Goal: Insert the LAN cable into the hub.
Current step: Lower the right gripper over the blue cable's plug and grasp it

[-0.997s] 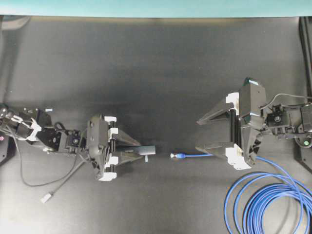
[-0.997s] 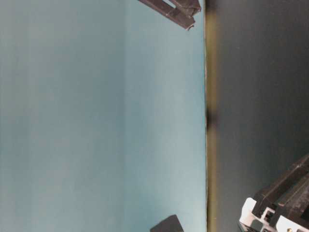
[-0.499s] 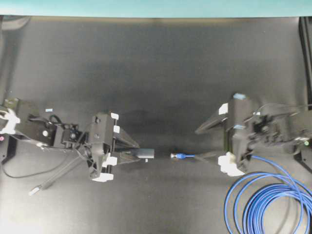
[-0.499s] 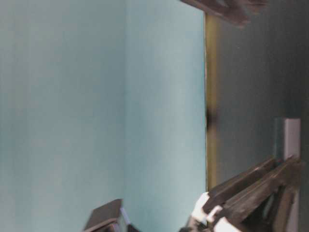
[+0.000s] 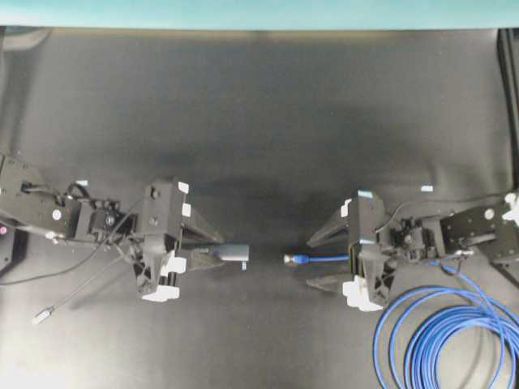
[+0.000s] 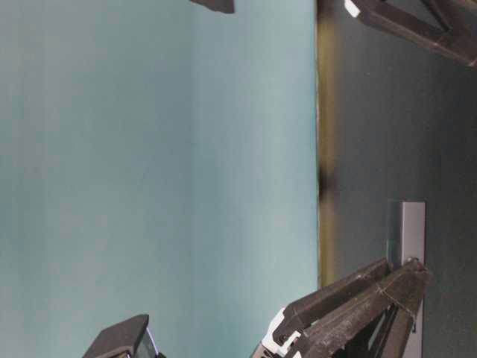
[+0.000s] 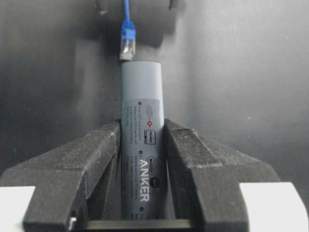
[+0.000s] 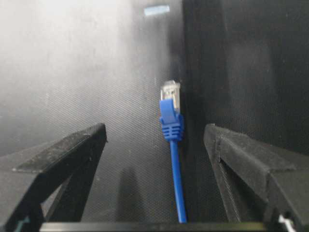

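Grey hub (image 7: 142, 145): we found it clamped in our left gripper (image 7: 142, 140). Blue LAN cable (image 8: 171, 121) lay facing its free end, between our right gripper's (image 8: 154, 137) wide-open, empty jaws.

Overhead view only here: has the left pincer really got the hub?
Observer: Yes. The left wrist view shows the left pincer clamped on both sides of the hub, label facing up.
Operator: And the plug?
Observer: In the right wrist view it lies on the mat between the right pincer fingers, which are open and touch it on neither side.
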